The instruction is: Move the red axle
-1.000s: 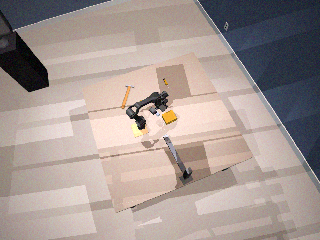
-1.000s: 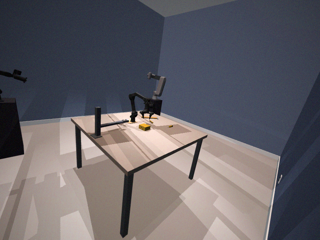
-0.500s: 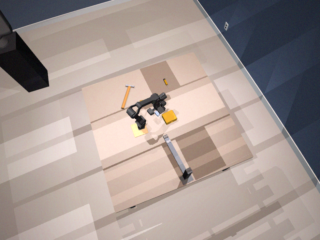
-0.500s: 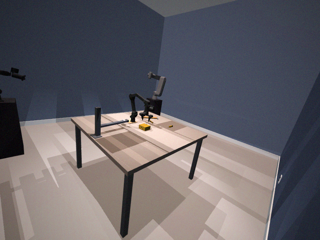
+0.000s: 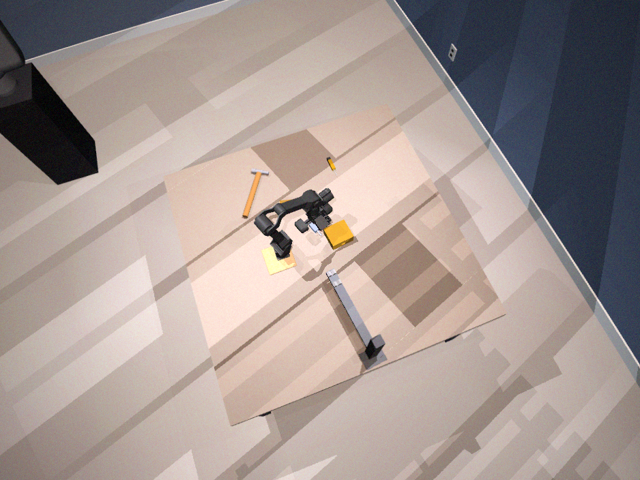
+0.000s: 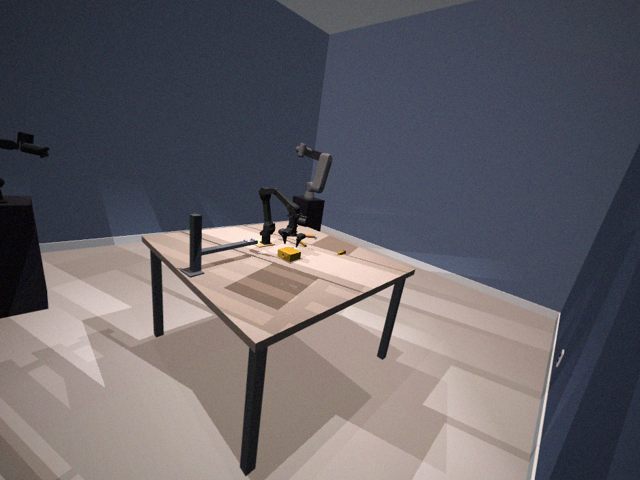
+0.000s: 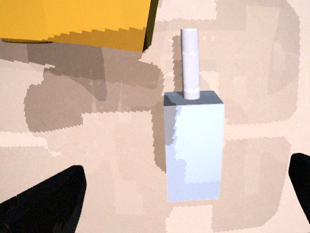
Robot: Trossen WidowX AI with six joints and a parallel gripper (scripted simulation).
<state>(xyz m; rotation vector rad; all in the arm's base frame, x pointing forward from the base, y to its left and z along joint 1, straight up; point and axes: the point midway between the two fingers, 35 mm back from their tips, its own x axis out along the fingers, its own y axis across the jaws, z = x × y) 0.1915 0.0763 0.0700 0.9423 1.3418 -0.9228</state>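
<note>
Top and exterior views show no red part clearly enough to place, so I cannot tell where the red axle is. Nearest candidate for the beam is a yellow block [image 5: 338, 234] [image 6: 288, 253] [image 7: 73, 20], resting on the table [image 5: 258, 371] [image 6: 289, 294], with a dark round spot on one side in the exterior view. Just beside it, apart from it, a pale blue block [image 5: 313, 228] [image 7: 195, 149] lies on the table, a thin whitish pin [image 7: 190, 63] sticking out of one end. Above that block hangs the gripper [image 5: 314, 223] [image 6: 291, 244] [image 7: 190, 172], fingers spread wide and nothing between them. Its black arm [image 5: 294, 204] [image 6: 267, 206] rises from a yellow base plate [image 5: 271, 266] [image 6: 268, 245]. Farther out, the grey bracket [image 5: 351, 309] [image 6: 227, 247] reaches sideways from an upright post [image 5: 374, 346] [image 6: 195, 240], and small V-blocks [image 5: 331, 275] [image 6: 250, 241] sit at its free end. Across the table lie an orange-handled hammer [image 5: 251, 193] [image 6: 310, 236] and a small yellow-handled tool [image 5: 331, 163] [image 6: 341, 252], well apart
</note>
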